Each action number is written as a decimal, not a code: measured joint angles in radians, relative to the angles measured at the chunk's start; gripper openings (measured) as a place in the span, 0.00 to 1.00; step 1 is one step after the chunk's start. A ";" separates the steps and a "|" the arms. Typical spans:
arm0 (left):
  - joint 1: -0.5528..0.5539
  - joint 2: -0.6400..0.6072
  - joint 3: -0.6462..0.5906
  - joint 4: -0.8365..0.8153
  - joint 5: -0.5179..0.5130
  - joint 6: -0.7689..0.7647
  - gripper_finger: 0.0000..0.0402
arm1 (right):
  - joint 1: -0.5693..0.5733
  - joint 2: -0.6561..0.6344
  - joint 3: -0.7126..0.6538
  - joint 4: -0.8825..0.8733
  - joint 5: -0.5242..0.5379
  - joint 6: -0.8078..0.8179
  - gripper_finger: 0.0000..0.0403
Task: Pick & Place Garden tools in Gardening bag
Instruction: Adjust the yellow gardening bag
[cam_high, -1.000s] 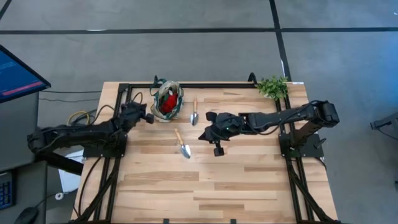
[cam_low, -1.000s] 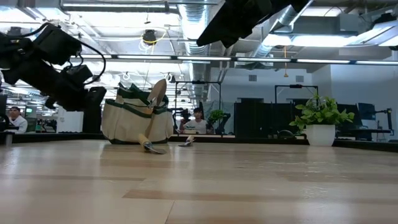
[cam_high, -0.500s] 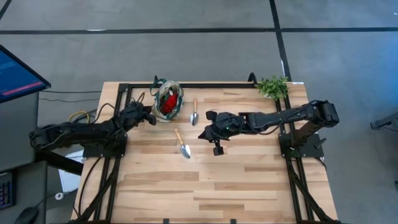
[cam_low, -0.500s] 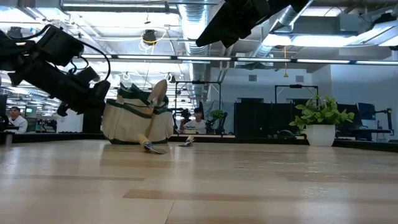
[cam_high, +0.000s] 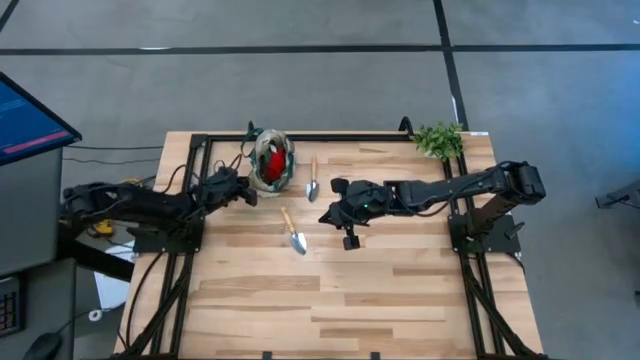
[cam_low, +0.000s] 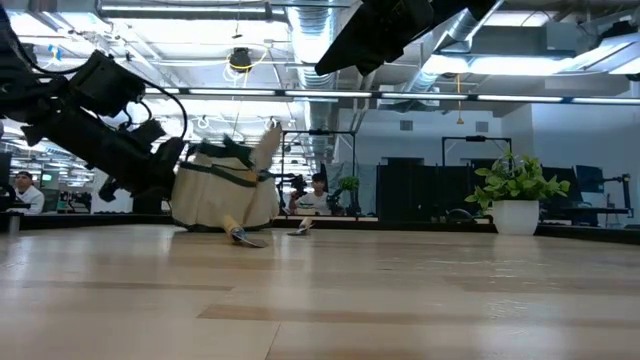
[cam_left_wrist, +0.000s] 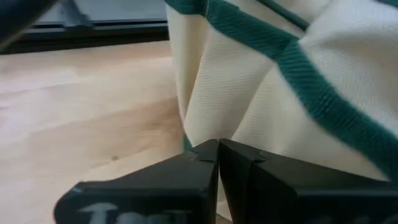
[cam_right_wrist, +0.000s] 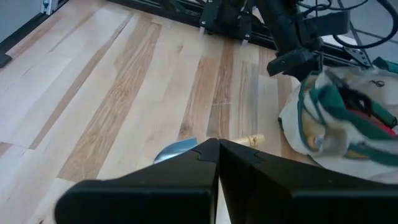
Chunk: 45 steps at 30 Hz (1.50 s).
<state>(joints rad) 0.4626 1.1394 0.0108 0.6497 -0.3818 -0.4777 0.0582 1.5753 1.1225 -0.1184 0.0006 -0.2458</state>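
Gardening bag (cam_high: 271, 163) right against closed left pincer (cam_high: 247, 193); closed right pincer (cam_high: 327, 214) beside trowel (cam_high: 293, 232).

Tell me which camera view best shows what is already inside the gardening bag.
The high view: it looks straight down into the gardening bag, showing a red item inside. The right wrist view shows the opening obliquely; the low and left wrist views show only its side.

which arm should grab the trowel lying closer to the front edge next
Right, probably. The right claw hangs shut just beside that trowel with nothing in it. The left claw, also shut, is pressed against the bag, farther from the tool.
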 joint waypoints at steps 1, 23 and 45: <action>-0.011 0.021 0.011 0.013 -0.002 -0.003 0.00 | 0.000 0.000 0.000 0.000 0.000 0.000 0.00; -0.197 0.403 0.224 0.143 -0.043 -0.035 0.00 | 0.000 0.000 0.000 -0.052 0.000 0.001 0.00; -0.289 0.119 0.216 0.049 -0.099 0.172 0.00 | -0.185 -0.087 -0.321 0.209 -0.023 0.198 0.00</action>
<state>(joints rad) 0.1735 1.2582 0.2264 0.6984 -0.4805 -0.3059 -0.1269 1.4885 0.8014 0.0910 -0.0228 -0.0478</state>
